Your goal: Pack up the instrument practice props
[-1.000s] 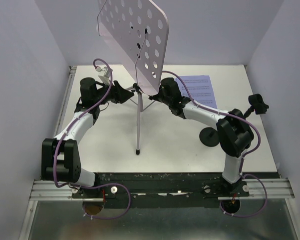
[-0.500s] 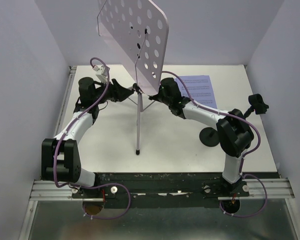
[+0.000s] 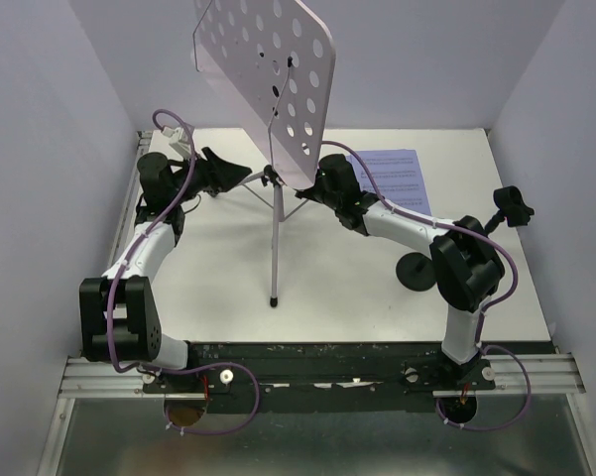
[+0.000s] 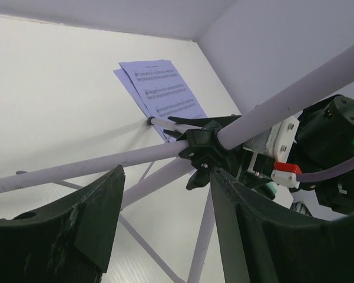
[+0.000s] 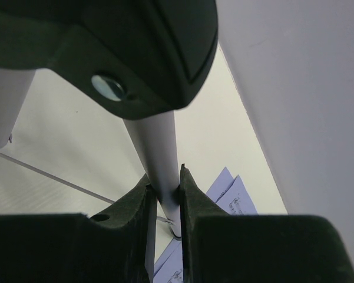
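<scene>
Top external: left claw (image 3: 236, 174) backs off tripod hub (image 3: 270, 177) toward 9 o'clock, jaws apart; right claw (image 5: 163, 194) clamped on tripod leg (image 5: 158, 150), so folding's prob next.

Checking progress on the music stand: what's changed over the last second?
The left gripper pulled back leftward from the tripod pole's black hub, fingers open and empty. The right gripper stays clamped on the pole; lilac plate and sheet-music pages unmoved.

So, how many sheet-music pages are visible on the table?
2. One sheet-music page lies at the far right of the table; a second page peeks out under its left edge. More may be hidden beneath.
</scene>
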